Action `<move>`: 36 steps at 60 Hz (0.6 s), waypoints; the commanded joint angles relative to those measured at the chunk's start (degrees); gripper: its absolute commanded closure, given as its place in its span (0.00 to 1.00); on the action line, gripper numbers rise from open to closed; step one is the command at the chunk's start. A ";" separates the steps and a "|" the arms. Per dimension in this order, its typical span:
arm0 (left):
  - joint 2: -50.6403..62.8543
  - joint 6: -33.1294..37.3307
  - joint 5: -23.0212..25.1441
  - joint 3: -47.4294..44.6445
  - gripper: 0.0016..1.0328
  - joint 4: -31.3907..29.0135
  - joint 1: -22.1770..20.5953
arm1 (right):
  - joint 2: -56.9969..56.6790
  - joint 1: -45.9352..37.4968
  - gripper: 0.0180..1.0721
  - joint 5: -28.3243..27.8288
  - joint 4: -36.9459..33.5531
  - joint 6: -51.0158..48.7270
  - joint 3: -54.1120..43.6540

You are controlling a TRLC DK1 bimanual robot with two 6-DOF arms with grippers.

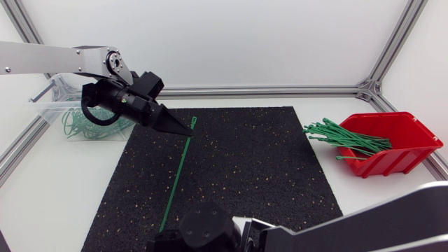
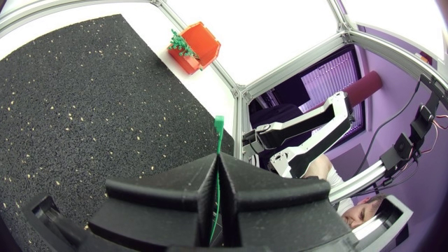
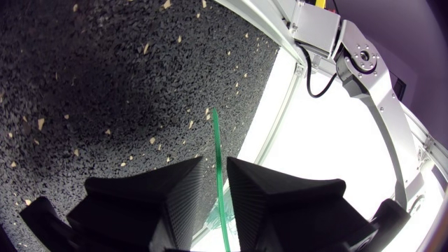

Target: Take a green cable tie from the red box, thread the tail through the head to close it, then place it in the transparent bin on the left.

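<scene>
Pinches the green cable tie (image 1: 178, 175) just behind its head with the left gripper (image 1: 185, 131), fingers pressed flat together, head poking out ahead of the tips. Runs straight from there across the black mat (image 1: 266, 175), long axis aimed at the right gripper (image 3: 215, 168), tail leading. Passes between that gripper's narrowly parted fingers, tail tip out ahead, gap showing either side.
</scene>
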 commanded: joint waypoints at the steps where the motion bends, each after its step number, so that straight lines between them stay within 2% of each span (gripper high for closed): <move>1: 1.40 1.59 0.88 1.66 0.97 -1.23 -0.13 | 1.46 0.47 0.74 0.12 1.17 0.45 -0.85; 9: 1.58 1.59 0.97 1.66 0.97 -1.23 -0.22 | 1.64 0.21 0.74 0.12 1.34 0.63 -0.77; 18: 1.76 1.68 0.97 1.66 0.97 -1.23 -0.31 | 2.25 0.12 0.82 0.03 2.75 0.63 -1.03; 25: 1.84 1.77 0.97 1.57 0.97 -1.32 -0.40 | 2.43 -0.14 0.83 0.03 2.84 0.63 -0.94; 36: 1.93 1.77 0.97 1.66 0.97 -1.41 -0.13 | 2.25 -0.23 0.94 0.30 3.45 0.63 -1.38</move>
